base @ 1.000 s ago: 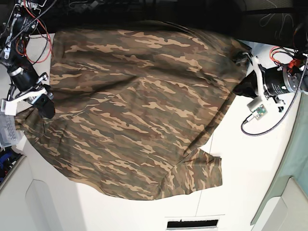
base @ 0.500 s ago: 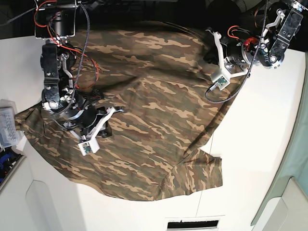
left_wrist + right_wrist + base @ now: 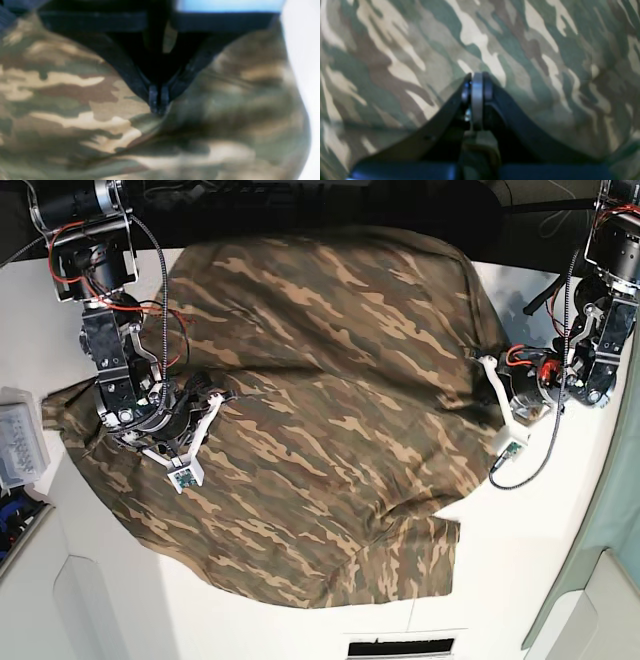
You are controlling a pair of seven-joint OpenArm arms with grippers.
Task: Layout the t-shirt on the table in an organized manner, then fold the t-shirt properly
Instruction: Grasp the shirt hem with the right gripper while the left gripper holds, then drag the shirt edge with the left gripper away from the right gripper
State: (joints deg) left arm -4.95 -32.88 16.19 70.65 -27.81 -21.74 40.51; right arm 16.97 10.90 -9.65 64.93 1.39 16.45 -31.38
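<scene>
Camouflage cloth in olive, brown and tan, the large short-sleeved t-shirt, lies spread over the flat white table, wrinkled, with one sleeve pointing toward the near edge.

Start at the left of the base view. Your right gripper now sits over the shirt's left-hand portion, further in than a second ago, when it stood at the cloth's outer edge. In the right wrist view its jaws are pressed together, tips against the fabric; whether any cloth is pinched between them cannot be told.

Move to the right of the base view. Your left gripper has returned to the shirt's right edge after swinging up toward the far corner half a second ago. Its jaws are together, and the left wrist view shows a small ridge of fabric at the tips.

The shirt's far edge has shifted and its outline has drawn narrower. Judge the layout stage as incomplete: smoothing remains before you fold.
</scene>
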